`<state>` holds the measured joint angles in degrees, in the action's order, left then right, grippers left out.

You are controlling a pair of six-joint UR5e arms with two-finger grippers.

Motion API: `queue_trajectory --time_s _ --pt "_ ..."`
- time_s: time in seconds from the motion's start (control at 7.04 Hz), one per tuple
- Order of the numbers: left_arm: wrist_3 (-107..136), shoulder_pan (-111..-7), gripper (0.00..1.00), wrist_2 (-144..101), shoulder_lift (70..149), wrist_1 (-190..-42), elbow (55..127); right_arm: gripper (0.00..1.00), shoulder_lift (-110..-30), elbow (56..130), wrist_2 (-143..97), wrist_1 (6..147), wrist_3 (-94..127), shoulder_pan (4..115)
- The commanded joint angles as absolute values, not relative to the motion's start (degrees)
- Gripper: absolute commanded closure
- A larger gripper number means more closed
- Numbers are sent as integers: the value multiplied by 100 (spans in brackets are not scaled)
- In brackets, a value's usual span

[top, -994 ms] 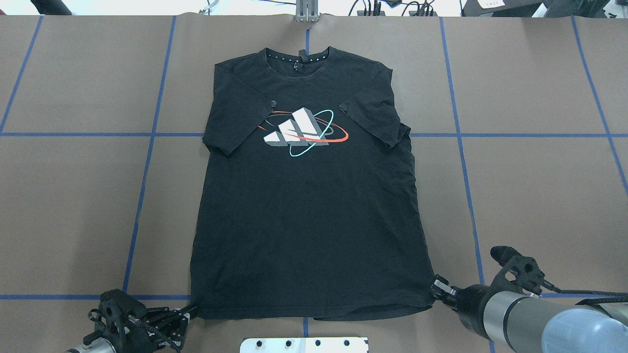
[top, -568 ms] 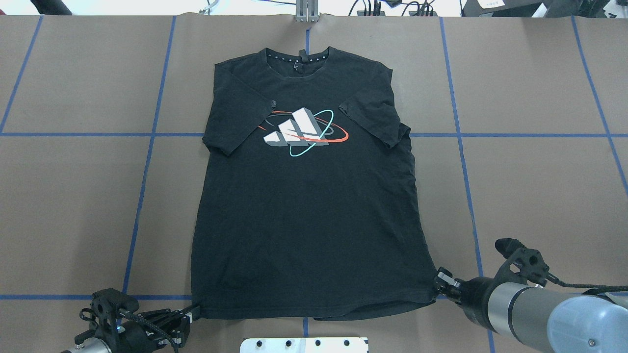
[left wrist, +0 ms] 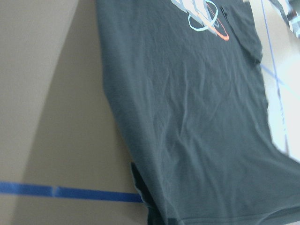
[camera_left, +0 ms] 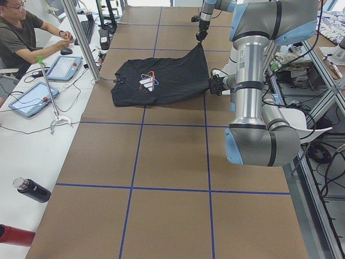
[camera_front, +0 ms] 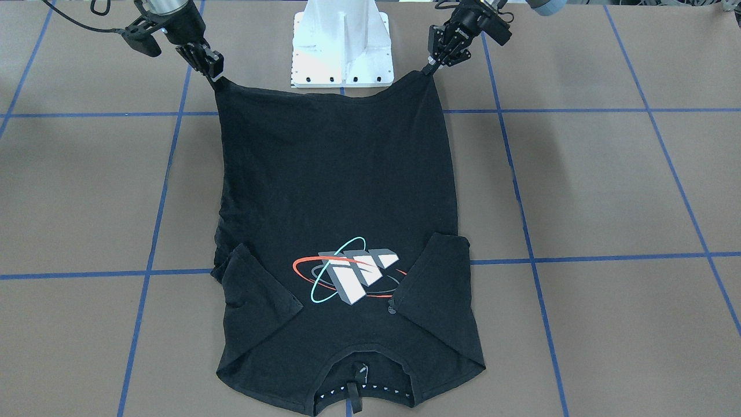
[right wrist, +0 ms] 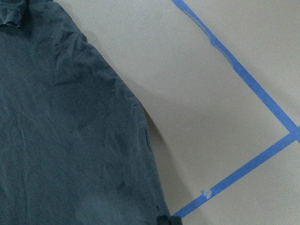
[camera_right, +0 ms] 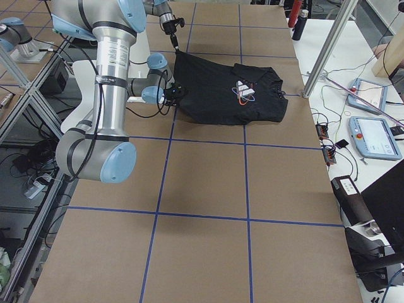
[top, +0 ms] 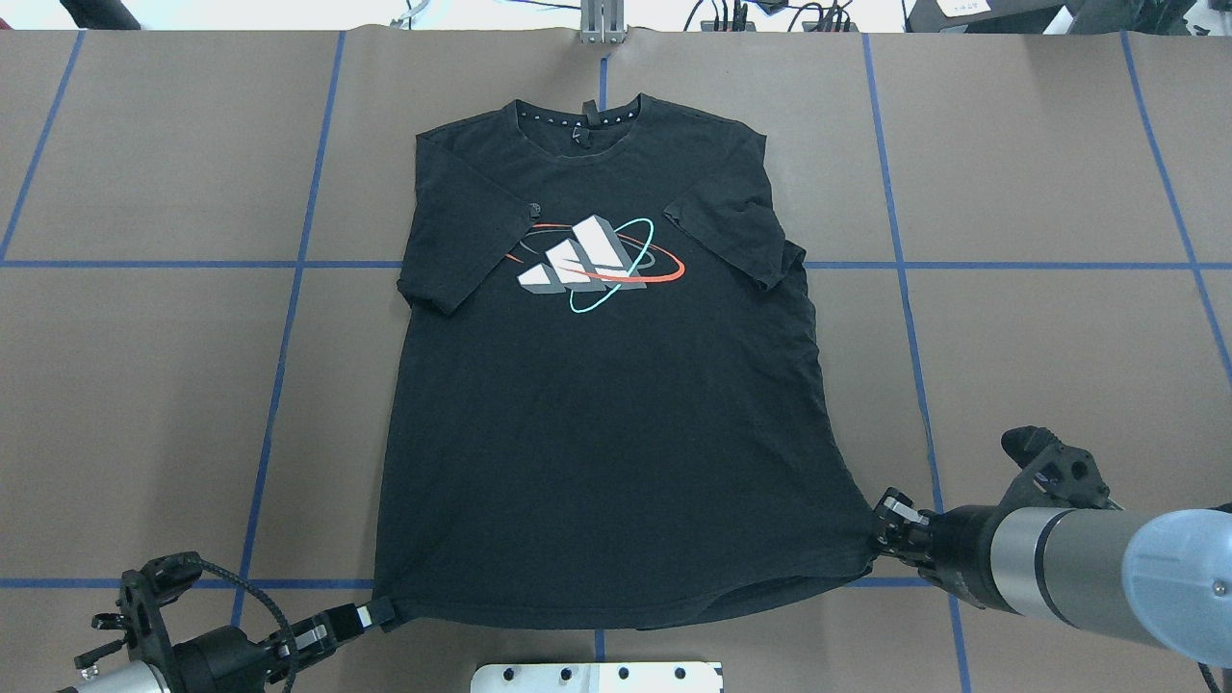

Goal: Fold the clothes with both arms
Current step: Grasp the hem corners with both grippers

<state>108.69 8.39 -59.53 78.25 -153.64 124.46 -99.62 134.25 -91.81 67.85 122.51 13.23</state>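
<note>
The black T-shirt [top: 616, 414] lies face up on the brown table, collar at the far side, with both sleeves folded in beside its white, red and teal print [top: 589, 262]. My left gripper [top: 380, 612] is shut on the near-left hem corner. My right gripper [top: 881, 525] is shut on the near-right hem corner. The hem sags between them, and both corners are raised off the table. In the front-facing view the T-shirt [camera_front: 336, 185] hangs from the left gripper [camera_front: 431, 66] and the right gripper [camera_front: 215, 78]. The wrist views show only T-shirt cloth [left wrist: 197, 117] [right wrist: 56, 140] and table.
The white pedestal base [top: 597, 677] stands at the near edge, just behind the hem. Blue tape lines [top: 289, 318] grid the table. A metal post [top: 602, 21] stands at the far edge. A seated person [camera_left: 21, 32], tablets and bottles [camera_left: 32, 190] are at a side desk.
Both grippers have moved upward with the hem corners. The left fingertips stayed in place in the overhead view, the right went up and to the right. The hem still sags, and the shirt has shifted slightly.
</note>
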Motion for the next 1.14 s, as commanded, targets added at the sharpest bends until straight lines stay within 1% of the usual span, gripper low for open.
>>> queue_trajectory --time_s 0.0,0.14,0.28,0.57,0.71,0.85,0.99 --pt "11626 817 100 -6021 7559 -15372 12839 100 -9976 13456 -9683 6785 12226 1729" --pt "11915 783 100 -6073 7498 -15372 12963 100 -9976 13508 -10025 6785 12226 1949" --pt "12127 756 100 -6082 7253 -15389 13060 100 -9993 13517 -10272 6785 12182 2090" --pt "12672 686 100 -6082 7103 -15390 13113 100 -10037 13526 -10344 6794 12042 2127" --pt "12874 677 100 -6082 7093 -15398 13279 100 -10037 13613 -10493 6794 12032 2188" --pt "12928 607 100 -6073 7101 -15494 13428 100 -10263 13867 -10642 6794 12032 2249" --pt "12955 563 100 -6091 7128 -15660 13412 100 -10370 13982 -10765 6794 12032 2285"
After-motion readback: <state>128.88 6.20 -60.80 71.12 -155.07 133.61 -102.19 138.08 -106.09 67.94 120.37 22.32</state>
